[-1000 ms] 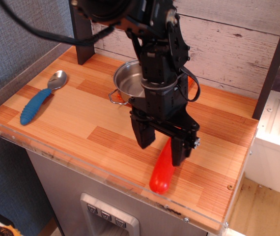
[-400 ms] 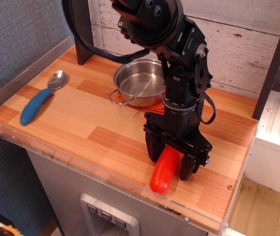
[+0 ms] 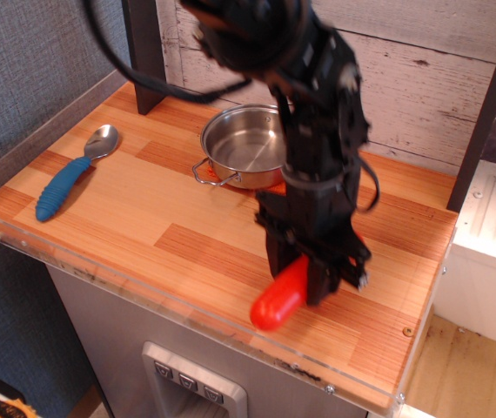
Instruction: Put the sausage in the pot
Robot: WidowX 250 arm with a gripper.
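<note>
The red sausage (image 3: 278, 299) is near the front edge of the wooden table, its free rounded end pointing front-left and its upper end showing a little behind the fingers. My gripper (image 3: 303, 272) comes down from above, and its black fingers are closed on the sausage's upper half. The arm looks blurred with motion. The shiny steel pot (image 3: 246, 148) stands empty at the back middle of the table, behind and left of the gripper, with one wire handle facing front-left.
A blue-handled spoon (image 3: 70, 178) lies at the left of the table (image 3: 144, 218). A black post (image 3: 146, 52) stands at the back left. A clear plastic rim (image 3: 144, 300) runs along the front edge. A white cabinet (image 3: 492, 252) is off to the right.
The gripper moved right over the sausage, came down around it and closed. The sausage's free end has swung left and looks slightly raised.
</note>
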